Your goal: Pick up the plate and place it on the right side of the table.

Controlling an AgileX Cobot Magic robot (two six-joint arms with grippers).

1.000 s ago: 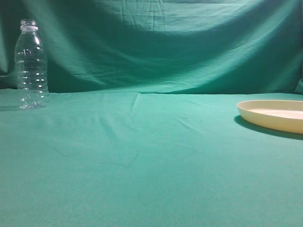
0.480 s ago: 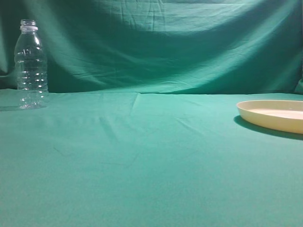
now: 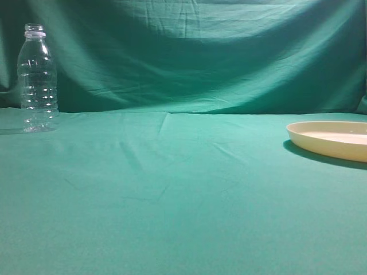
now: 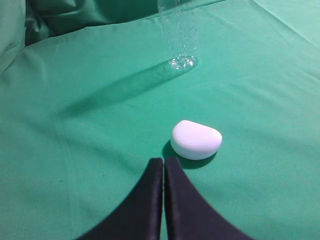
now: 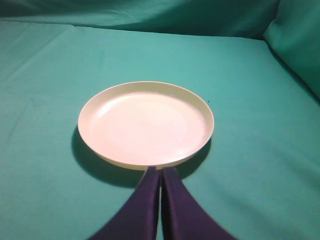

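Note:
The cream-yellow plate (image 3: 332, 139) lies flat on the green cloth table (image 3: 183, 200) at the right edge of the exterior view, partly cut off. In the right wrist view the plate (image 5: 146, 123) lies whole and empty just ahead of my right gripper (image 5: 160, 171), whose two dark fingers are pressed together, empty, tips at the plate's near rim. My left gripper (image 4: 163, 161) is shut and empty, above the cloth. Neither gripper shows in the exterior view.
A clear ribbed plastic bottle (image 3: 38, 78) stands upright at the back left; its base also shows in the left wrist view (image 4: 181, 37). A small white rounded case (image 4: 196, 139) lies just ahead of the left gripper. The darker green backdrop (image 3: 189, 51) hangs behind the table.

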